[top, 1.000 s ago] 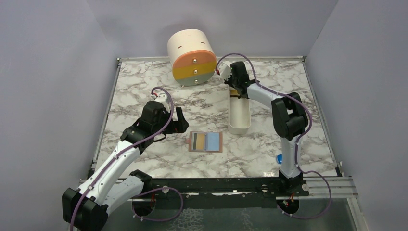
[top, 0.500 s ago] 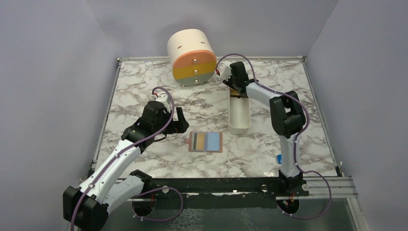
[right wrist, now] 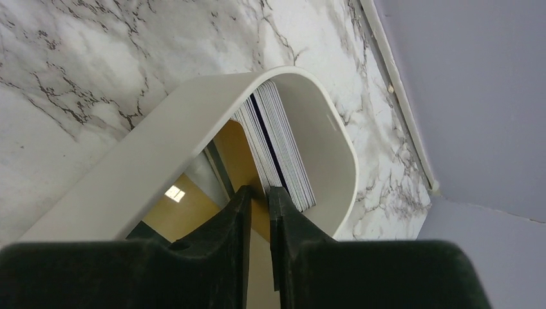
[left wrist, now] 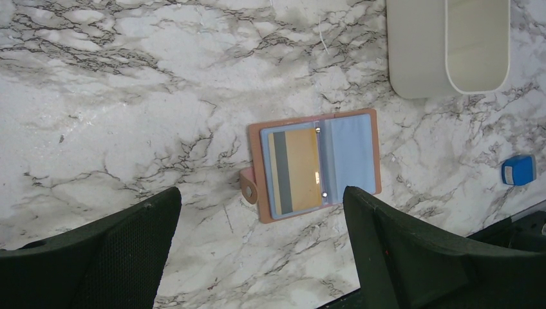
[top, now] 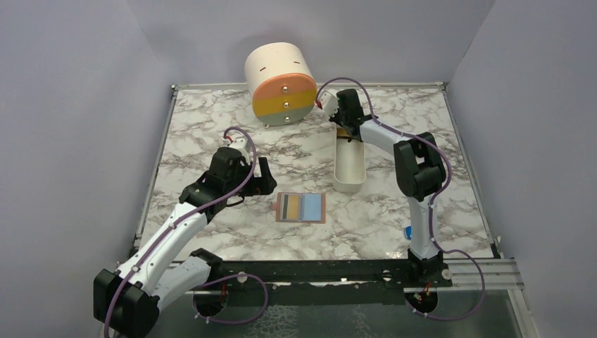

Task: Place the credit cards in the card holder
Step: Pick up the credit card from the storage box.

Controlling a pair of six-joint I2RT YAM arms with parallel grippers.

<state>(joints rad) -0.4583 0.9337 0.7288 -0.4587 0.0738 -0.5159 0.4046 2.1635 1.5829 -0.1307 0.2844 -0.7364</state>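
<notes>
The card holder (top: 301,208) lies open on the marble, with a tan, dark-striped credit card (left wrist: 295,170) in its left pocket beside the brown rim (left wrist: 255,161). My left gripper (left wrist: 261,212) hangs open just left of the holder, holding nothing. A stack of credit cards (right wrist: 277,141) stands on edge at the far end of the white tray (right wrist: 161,148). My right gripper (right wrist: 259,191) reaches into that end. Its jaws are nearly together and the nearest cards of the stack run into the slit between them. A tan card (right wrist: 235,154) leans beside the stack.
A round cream drawer unit (top: 281,83) with an orange and yellow front stands at the back. The white tray (top: 350,169) runs from the right gripper toward the holder. A small blue block (top: 407,231) sits by the right arm's base. Grey walls enclose the table.
The right arm's elbow has shifted slightly left while its gripper stays in the tray's far end. The left gripper has crept a little toward the holder.
</notes>
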